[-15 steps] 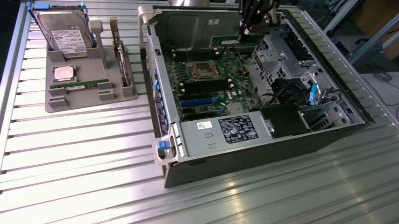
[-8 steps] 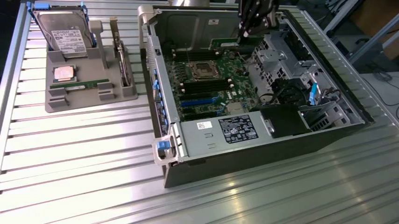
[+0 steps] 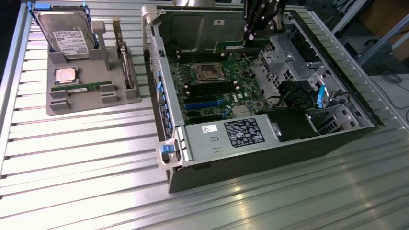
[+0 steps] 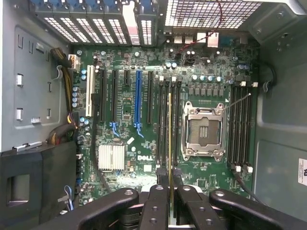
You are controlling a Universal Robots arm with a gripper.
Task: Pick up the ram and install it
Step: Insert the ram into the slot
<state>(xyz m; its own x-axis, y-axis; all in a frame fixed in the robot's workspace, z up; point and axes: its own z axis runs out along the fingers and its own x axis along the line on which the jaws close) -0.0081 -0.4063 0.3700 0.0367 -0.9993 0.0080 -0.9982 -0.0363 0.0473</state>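
Our tool is clamped on the ram, which we see edge-on just under it. The long axis of the ram runs parallel to the black memory slots beside the empty processor socket. We cannot tell if it touches one. Farther is the main board.

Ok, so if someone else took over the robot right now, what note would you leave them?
Gripper: shut on the ram stick, which it holds on edge.
Where: inside the open computer case, over the black memory slots beside the empty processor socket.
Done: the stick is picked up and brought over the board.
Left: the stick does not look pushed into a slot yet. From the exterior view it seems to hang above the board.
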